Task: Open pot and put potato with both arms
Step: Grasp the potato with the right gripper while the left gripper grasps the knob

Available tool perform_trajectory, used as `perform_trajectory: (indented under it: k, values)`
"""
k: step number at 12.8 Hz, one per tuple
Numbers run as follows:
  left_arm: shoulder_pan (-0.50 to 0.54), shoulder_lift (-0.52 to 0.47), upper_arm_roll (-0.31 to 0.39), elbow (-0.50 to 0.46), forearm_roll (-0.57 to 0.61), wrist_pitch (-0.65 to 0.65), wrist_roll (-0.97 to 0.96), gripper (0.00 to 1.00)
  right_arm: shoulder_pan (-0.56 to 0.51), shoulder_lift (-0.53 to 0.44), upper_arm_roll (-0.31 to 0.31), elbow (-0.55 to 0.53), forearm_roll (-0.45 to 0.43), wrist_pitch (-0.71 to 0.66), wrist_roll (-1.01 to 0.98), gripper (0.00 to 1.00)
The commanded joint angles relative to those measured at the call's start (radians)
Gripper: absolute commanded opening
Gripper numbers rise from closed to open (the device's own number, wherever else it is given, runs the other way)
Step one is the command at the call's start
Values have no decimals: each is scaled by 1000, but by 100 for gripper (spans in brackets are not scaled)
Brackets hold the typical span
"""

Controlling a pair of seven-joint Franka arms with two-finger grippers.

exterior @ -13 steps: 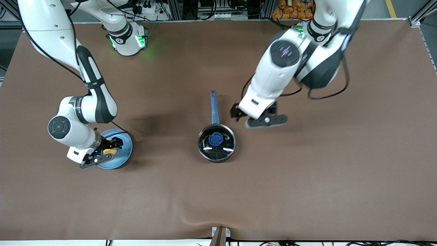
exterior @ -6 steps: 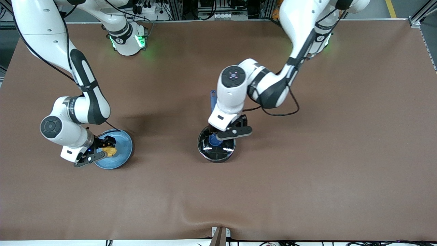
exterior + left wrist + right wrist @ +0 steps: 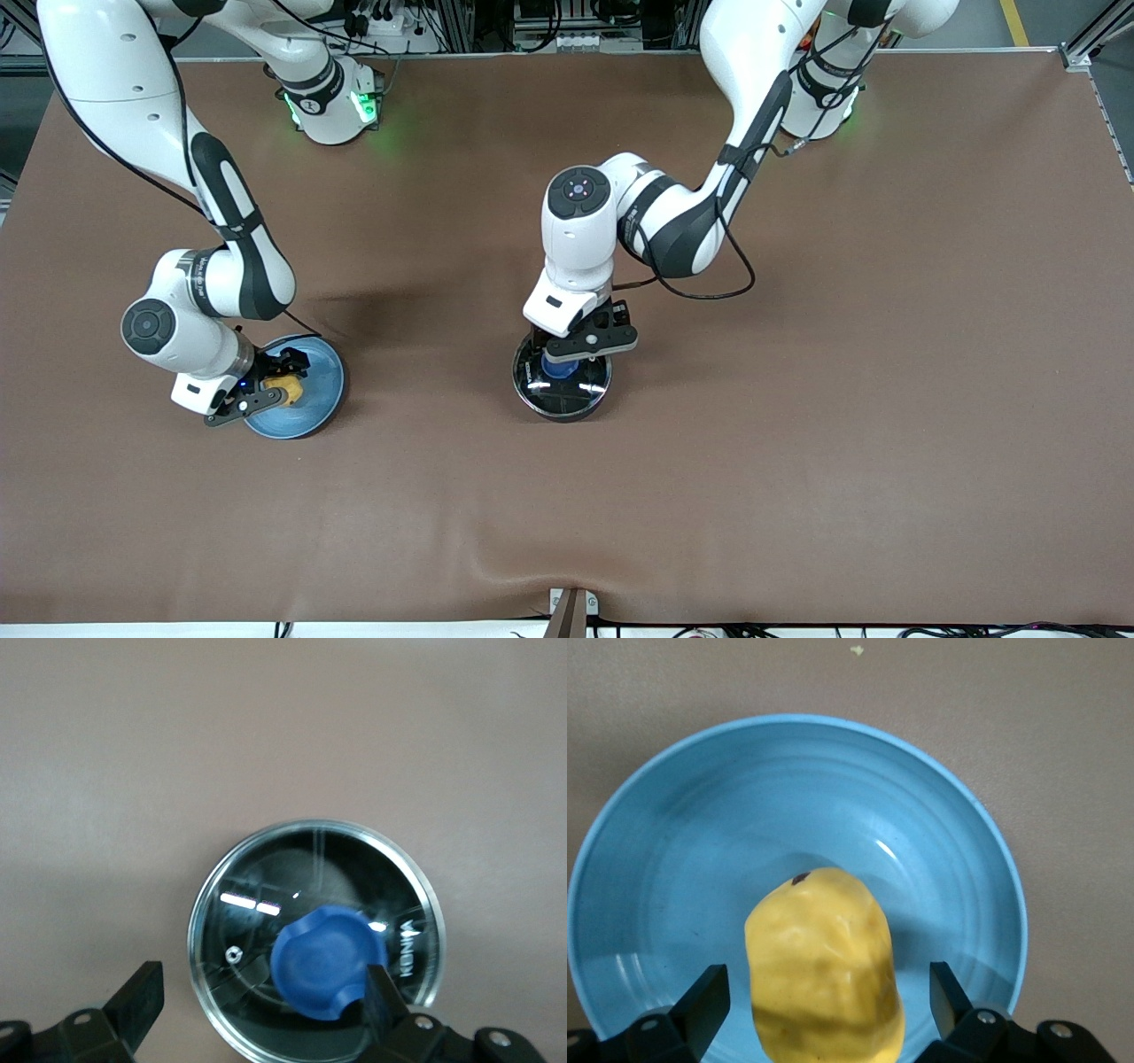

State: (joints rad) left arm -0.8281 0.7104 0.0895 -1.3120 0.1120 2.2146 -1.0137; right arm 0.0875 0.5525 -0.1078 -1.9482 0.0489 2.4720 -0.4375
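The black pot (image 3: 567, 410) stands mid-table with its glass lid (image 3: 580, 390) on it; its blue handle is hidden under the left arm. My left gripper (image 3: 567, 356) is open, over the lid. In the left wrist view (image 3: 261, 1005) the blue knob (image 3: 323, 961) lies between the fingers, close against one finger (image 3: 383, 997). The yellow potato (image 3: 288, 388) lies on a blue plate (image 3: 319, 390) toward the right arm's end. My right gripper (image 3: 279, 381) is open and straddles the potato (image 3: 824, 966), with a gap at each finger (image 3: 704, 1003).
The brown table mat (image 3: 797, 399) stretches bare round the pot and the plate (image 3: 673, 815). Both arm bases stand along the table's edge farthest from the front camera. A small metal bracket (image 3: 571, 607) sits at the edge nearest it.
My left arm has swung from beside the pot's handle to over the lid and come down toward the knob. My right gripper has stayed over the potato, shifting only a little.
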Motion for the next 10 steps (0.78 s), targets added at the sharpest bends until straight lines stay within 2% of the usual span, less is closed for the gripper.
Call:
perform_trajectory:
  k: [1, 2, 4, 8, 10]
  values:
    - [-17, 17, 10, 60, 17, 45, -63, 100, -12, -6, 10, -18, 14, 41, -27, 66]
    - [-28, 35, 6, 60, 15, 83, -95, 100, -11, -6, 10, -17, 14, 41, -27, 50]
    - [-32, 69, 12, 71, 15, 144, -117, 100, -11, -8, 10, -15, 14, 41, -27, 30]
    - [-29, 86, 18, 54, 8, 157, -108, 100, -6, -25, 11, 12, 15, 27, -15, 19]
    - [-28, 66, 30, 39, -24, 131, -30, 100, 0, -40, 19, 26, 16, 27, 17, 18]
